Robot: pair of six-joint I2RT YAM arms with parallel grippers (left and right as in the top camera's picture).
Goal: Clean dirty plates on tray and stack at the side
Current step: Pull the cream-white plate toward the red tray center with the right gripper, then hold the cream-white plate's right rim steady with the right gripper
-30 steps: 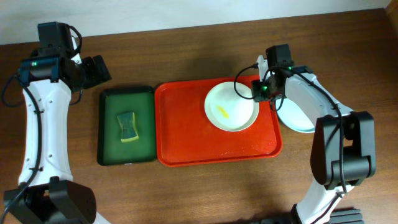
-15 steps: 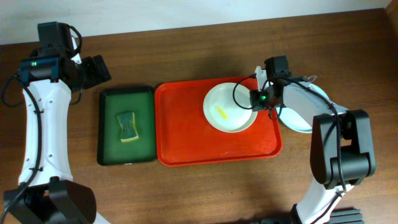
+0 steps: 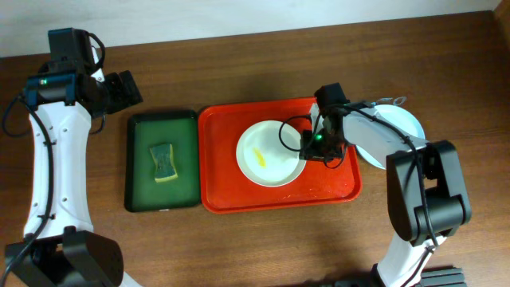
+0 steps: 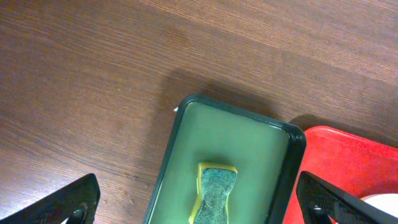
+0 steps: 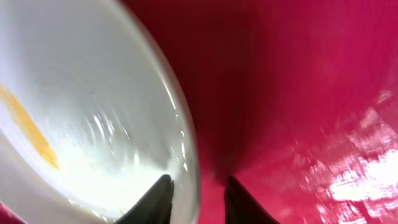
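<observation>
Cream-white plate [image 3: 269, 155] has slid leftward on tray [image 3: 221, 187].

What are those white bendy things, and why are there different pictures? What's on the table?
They are two robot arms. One picture looks down from above; the other two come from a camera on each wrist. On the table sit a green tray with a sponge, and a red tray with a white plate that has a yellow smear. A pale blue plate lies beside the red tray. The left tool is wide open, holding nothing. The right tool has one finger each side of the white plate's rim; whether it pinches is unclear.
</observation>
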